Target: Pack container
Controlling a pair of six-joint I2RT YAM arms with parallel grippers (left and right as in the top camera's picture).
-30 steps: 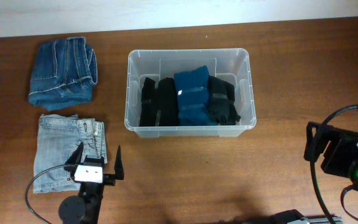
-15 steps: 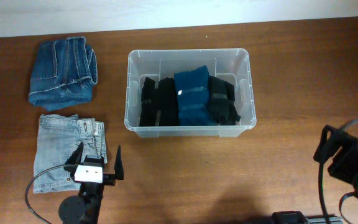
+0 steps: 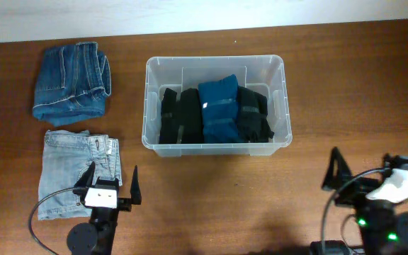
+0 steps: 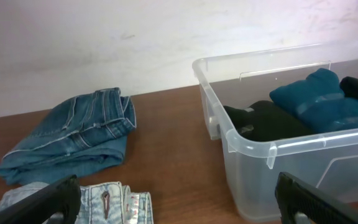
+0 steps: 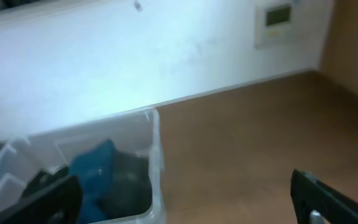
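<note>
— Whereabouts of the bin (image 3: pixel 215 149)?
— Stood open-topped on the wooden table (image 3: pixel 331 85). Clear plastic, already holding folded black clothes (image 3: pixel 179 117) and a blue piece (image 3: pixel 218 106) side by side. Showed spare room along its far wall.

— Left of the bin?
— Two folded pairs, well apart from it: dark blue jeans (image 3: pixel 71 81) level with it, pale jeans (image 3: pixel 69 170) further toward the robot.

— Left gripper (image 3: pixel 113 173)?
— Sat forward and left of the bin, at the pale jeans' bin-side edge as seen from above. Gaped wide, gripped nothing.

— Right gripper (image 3: pixel 363 166)?
— Hung forward and right of the bin, well apart. Likewise spread wide and empty.

— Step in hand?
— Judged as a pause between items: partly packed, both jeans not yet in. Next move probably called for lowering the left gripper onto the pale jeans, pinching through all the layers to keep the fold, then lifting over the bin's left wall.
</note>
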